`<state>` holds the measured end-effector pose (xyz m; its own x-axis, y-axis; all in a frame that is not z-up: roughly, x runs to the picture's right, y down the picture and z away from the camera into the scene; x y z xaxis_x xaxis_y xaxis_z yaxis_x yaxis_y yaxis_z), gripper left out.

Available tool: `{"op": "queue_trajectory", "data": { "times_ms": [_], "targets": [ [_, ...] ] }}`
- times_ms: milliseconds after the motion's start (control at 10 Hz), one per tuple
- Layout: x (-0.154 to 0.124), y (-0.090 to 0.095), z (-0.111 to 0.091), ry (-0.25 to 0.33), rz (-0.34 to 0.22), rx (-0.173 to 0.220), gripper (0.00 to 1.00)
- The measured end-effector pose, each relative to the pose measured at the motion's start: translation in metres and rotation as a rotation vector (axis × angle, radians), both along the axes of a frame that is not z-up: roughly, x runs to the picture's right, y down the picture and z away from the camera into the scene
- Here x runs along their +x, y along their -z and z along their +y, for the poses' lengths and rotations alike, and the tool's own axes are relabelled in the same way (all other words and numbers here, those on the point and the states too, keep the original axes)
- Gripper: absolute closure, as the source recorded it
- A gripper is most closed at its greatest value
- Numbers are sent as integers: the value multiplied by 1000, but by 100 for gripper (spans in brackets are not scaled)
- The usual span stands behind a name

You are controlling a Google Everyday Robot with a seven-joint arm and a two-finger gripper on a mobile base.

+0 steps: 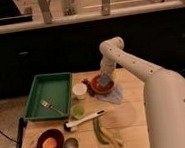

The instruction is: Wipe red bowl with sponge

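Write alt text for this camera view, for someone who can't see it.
A white robot arm reaches over a wooden table, its gripper pressing a blue-grey sponge into a red bowl. Beside the bowl are a white cup, a pale cloth and a green tray holding a fork.

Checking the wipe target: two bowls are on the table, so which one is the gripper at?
The red bowl right of the white cup; the gripper holds the sponge over it. The dark brown bowl sits at the near-left corner.
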<state>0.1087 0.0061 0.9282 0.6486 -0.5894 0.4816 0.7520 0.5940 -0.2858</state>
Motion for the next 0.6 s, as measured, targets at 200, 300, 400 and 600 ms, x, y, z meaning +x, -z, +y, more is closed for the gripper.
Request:
{"op": "queue_trajectory", "data": {
  "times_ms": [200, 300, 400, 600],
  "targets": [
    [-1, 0, -1, 9, -12, -1, 99],
    [-1, 1, -3, 16, -21, -1, 99],
    [-2, 1, -3, 22, -27, -3, 99],
    [-2, 3, -2, 37, -41, -7, 99]
  ]
}}
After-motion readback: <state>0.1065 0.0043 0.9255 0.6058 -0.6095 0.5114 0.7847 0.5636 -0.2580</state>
